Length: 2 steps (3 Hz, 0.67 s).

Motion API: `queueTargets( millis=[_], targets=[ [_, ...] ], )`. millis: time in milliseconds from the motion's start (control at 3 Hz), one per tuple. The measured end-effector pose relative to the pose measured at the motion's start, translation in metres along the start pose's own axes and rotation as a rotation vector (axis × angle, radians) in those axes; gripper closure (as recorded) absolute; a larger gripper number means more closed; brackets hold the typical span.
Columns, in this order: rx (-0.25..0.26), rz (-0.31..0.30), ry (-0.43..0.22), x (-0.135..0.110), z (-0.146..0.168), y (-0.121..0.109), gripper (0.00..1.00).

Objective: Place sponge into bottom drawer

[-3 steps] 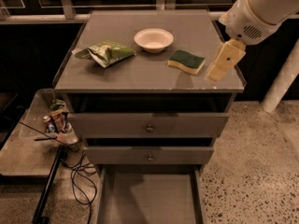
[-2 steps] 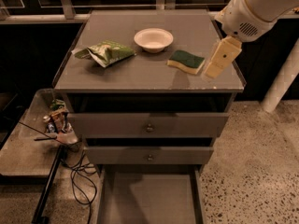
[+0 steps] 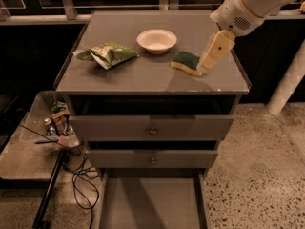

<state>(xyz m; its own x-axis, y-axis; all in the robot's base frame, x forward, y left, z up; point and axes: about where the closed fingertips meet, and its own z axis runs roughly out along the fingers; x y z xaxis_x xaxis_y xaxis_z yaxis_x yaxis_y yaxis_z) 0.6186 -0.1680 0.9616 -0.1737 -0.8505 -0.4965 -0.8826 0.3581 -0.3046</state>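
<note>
One gripper [image 3: 206, 66] hanging above sponge [image 3: 185, 61] at its right edge on bench [image 3: 143, 78]; openness impossible to tell; bottom drawer [image 3: 151, 204] pulled out.

I had one camera only. It looked steeply down from in front of the cabinet [image 3: 190, 127], facing the drawer fronts [image 3: 119, 159], at middling range. The frame held the whole tabletop [image 3: 143, 75], the bottom drawer [image 3: 152, 204] low, the end effector [image 3: 208, 63] upper right.
</note>
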Motion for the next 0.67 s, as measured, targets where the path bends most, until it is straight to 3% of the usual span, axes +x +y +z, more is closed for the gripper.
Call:
queueTargets(
  millis=[667],
  targets=[
    [-0.082, 0.042, -0.024, 0.003, 0.049, -0.025, 0.00]
  ],
)
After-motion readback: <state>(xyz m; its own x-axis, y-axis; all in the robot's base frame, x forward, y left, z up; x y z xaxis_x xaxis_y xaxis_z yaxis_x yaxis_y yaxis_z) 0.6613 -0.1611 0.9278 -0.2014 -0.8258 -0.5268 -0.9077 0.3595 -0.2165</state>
